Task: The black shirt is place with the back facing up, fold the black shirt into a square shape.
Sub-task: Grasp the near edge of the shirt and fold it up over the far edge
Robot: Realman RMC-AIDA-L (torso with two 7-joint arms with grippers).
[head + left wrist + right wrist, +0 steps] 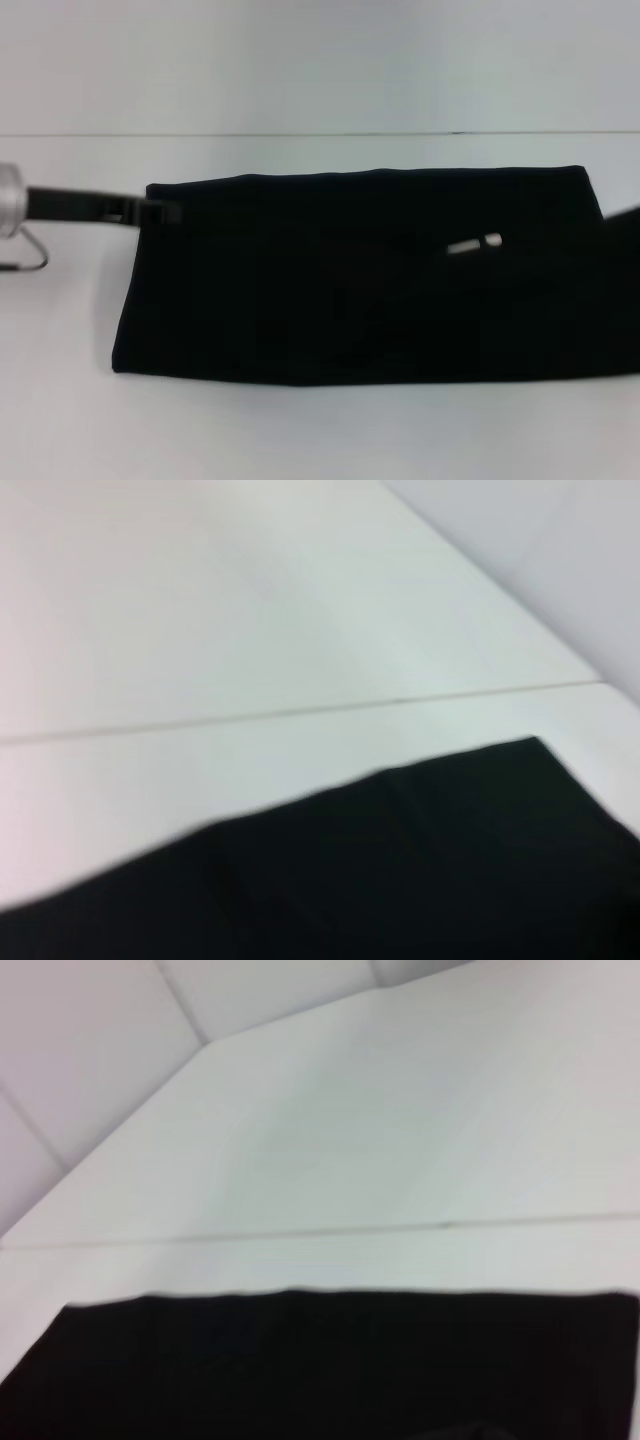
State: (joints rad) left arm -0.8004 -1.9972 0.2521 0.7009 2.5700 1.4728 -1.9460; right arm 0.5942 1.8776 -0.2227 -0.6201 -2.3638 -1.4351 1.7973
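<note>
The black shirt [350, 280] is partly lifted off the white table as a long folded band that runs past the right edge of the head view. A small white tag [475, 243] shows on its upper layer. My left gripper [150, 212] reaches in from the left and sits at the shirt's far left corner. A dark shape at the right edge looks like my right gripper [625, 218], by the shirt's far right corner, and it blends into the cloth. The left wrist view shows the shirt's edge [420, 870], as does the right wrist view [330, 1360].
The white table [320, 430] extends in front of and behind the shirt. A seam line [300, 134] crosses the far side where two white table tops meet. A thin wire loop [30, 250] sits below my left arm.
</note>
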